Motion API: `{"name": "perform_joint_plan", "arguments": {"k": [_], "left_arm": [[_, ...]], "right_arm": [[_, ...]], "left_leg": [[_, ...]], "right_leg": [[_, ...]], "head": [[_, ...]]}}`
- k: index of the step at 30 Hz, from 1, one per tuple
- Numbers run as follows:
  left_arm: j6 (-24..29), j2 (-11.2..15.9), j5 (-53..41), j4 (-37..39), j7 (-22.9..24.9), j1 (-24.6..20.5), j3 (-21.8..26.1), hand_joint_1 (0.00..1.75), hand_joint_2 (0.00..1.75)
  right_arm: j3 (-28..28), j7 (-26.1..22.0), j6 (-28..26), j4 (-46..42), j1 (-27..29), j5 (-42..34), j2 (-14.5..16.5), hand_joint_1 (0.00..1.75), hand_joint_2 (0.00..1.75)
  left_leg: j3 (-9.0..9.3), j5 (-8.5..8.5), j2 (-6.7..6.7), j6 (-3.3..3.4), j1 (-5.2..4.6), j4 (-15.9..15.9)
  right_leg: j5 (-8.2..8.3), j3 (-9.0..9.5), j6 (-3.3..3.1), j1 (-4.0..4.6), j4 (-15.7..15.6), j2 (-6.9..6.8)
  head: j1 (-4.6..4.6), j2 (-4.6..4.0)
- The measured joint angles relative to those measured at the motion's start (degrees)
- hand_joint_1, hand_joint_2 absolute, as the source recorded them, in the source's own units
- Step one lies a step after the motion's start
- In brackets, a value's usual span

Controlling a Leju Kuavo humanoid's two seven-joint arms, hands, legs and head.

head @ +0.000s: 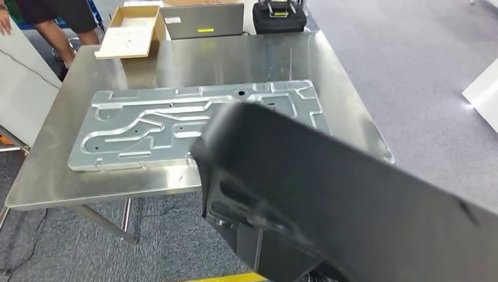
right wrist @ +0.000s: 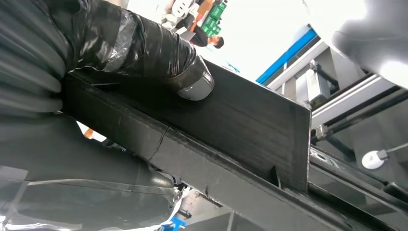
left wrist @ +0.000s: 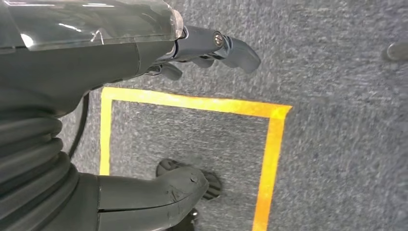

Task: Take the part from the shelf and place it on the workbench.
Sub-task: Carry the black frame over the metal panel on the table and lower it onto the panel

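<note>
— Where's the part now?

— Up in the air. That black part (head: pixel 329 188) hangs over the near edge of the steel workbench (head: pixel 246 56), not set down yet. It partly covers the grey machined plate (head: pixel 147 126) already lying there.

— Which hand has it?

— The right hand (right wrist: pixel 144 53). From its wrist you see the thumb pressed on one face of the black slab and the fingers wrapped under the other — a proper clamp, I'd say, so a long piece doesn't tip.

— And the left?

— The left hand (left wrist: pixel 202 53) hangs by the robot's side, fingers apart, holding nothing. Its camera looks down at grey carpet and yellow floor tape (left wrist: pixel 192 102).

— Anything else on the bench?

— A cardboard box (head: pixel 132 32) at the far corner, a person's legs just behind it.
</note>
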Motion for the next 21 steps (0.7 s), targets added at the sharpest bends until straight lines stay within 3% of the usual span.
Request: {"name": "perform_joint_plan", "arguments": {"k": [3,4,5,8,9,10,13,15,18,19,20,21], "left_arm": [[0.0,0.0,-0.1,0.0,0.0,-0.1,0.0,0.00,1.75],[-0.1,-0.1,-0.1,0.0,0.0,-0.1,0.0,0.00,1.75],[-0.1,-0.1,-0.1,0.0,0.0,-0.1,0.0,0.00,1.75],[-0.2,-0.2,-0.1,0.0,-0.2,-0.1,0.0,0.00,1.75],[-0.3,-0.3,-0.1,0.0,-0.3,-0.2,0.0,0.00,1.75],[-0.4,-0.4,-0.2,0.0,-0.3,-0.4,0.0,0.00,1.75],[-0.8,-0.5,-0.6,0.0,-0.1,-0.8,-0.1,0.00,1.75],[-1.0,-0.7,-0.8,0.0,0.0,-1.3,-0.1,0.00,1.75],[-1.1,-0.8,-0.8,0.0,0.3,-1.8,-0.2,0.00,1.75],[-1.1,-0.8,-0.8,0.0,0.3,-1.7,-0.2,0.00,1.75],[-1.1,-0.8,-0.8,0.0,0.4,-1.7,-0.2,0.00,1.75],[-1.2,-0.8,-0.8,0.0,0.4,-1.6,-0.2,0.00,1.75]], "right_arm": [[0.0,0.0,-0.6,0.2,-0.1,0.3,0.0,1.75,1.75],[0.0,0.0,-1.0,0.3,-0.2,0.6,0.0,1.75,1.75],[-0.2,0.0,-1.4,0.4,-0.2,1.1,0.0,1.75,1.75],[-1.5,0.1,-2.9,0.4,-1.4,2.6,-0.5,1.75,1.75],[-2.2,0.4,-3.3,0.4,-2.3,2.8,-0.8,1.75,1.75],[-3.1,0.9,-3.5,0.3,-3.5,3.0,-1.1,1.75,1.75],[-6.5,3.9,-2.8,0.0,-8.6,2.6,-2.0,1.75,1.75],[-9.2,6.2,-1.7,0.1,-12.3,2.3,-2.3,1.75,1.75],[-12.6,8.4,-0.6,1.0,-16.5,2.4,-2.4,1.75,1.75],[-13.4,8.7,-0.3,1.4,-17.2,2.5,-2.4,1.75,1.75],[-14.1,8.9,-0.2,1.9,-17.7,2.6,-2.5,1.75,1.75],[-14.5,8.9,-0.1,2.3,-18.0,2.7,-2.5,1.75,1.75]], "left_leg": [[0.84,-1.00,-0.01,0.35,-0.07,0.0],[1.33,-1.42,-0.03,0.31,-0.09,0.0],[1.96,-1.90,-0.08,0.21,-0.10,0.0],[4.00,-3.47,-0.18,-0.28,-0.21,0.0],[4.35,-3.88,-0.16,-0.49,-0.28,0.0],[4.56,-4.14,-0.12,-0.72,-0.31,-0.1],[4.83,-4.20,-0.01,-1.57,-0.41,0.5],[3.53,-5.61,0.04,-2.03,-0.34,3.5],[-2.41,-9.90,0.05,-2.81,-0.04,13.3],[-4.02,-10.18,0.06,-3.02,0.09,15.2],[-4.67,-9.25,0.07,-3.15,0.23,15.1],[-4.27,-7.10,0.09,-3.26,0.37,12.9]], "right_leg": [[-4.20,-6.37,0.66,-0.20,8.9,-0.09],[-4.55,-7.84,0.74,-0.20,10.0,-0.10],[-3.64,-8.45,0.67,-0.18,9.2,-0.10],[4.31,-7.05,-0.33,0.22,-0.1,-0.09],[6.23,-6.70,-0.74,0.45,-2.4,-0.05],[7.28,-6.69,-1.13,0.66,-3.5,-0.01],[7.60,-6.08,-2.08,0.61,-4.6,0.15],[7.61,-5.01,-2.63,0.22,-5.6,0.12],[7.35,-4.52,-3.03,0.05,-6.0,-0.09],[7.21,-4.45,-3.04,0.02,-6.0,-0.10],[7.04,-4.31,-2.94,-0.02,-6.0,-0.09],[6.82,-4.08,-2.79,-0.08,-5.9,-0.08]], "head": [[0.00,0.00],[0.00,0.00],[0.00,0.00],[-0.02,0.00],[-0.02,0.00],[-0.01,0.00],[0.03,0.00],[0.02,0.00],[0.01,0.00],[0.01,0.00],[0.01,0.00],[0.01,0.00]]}}
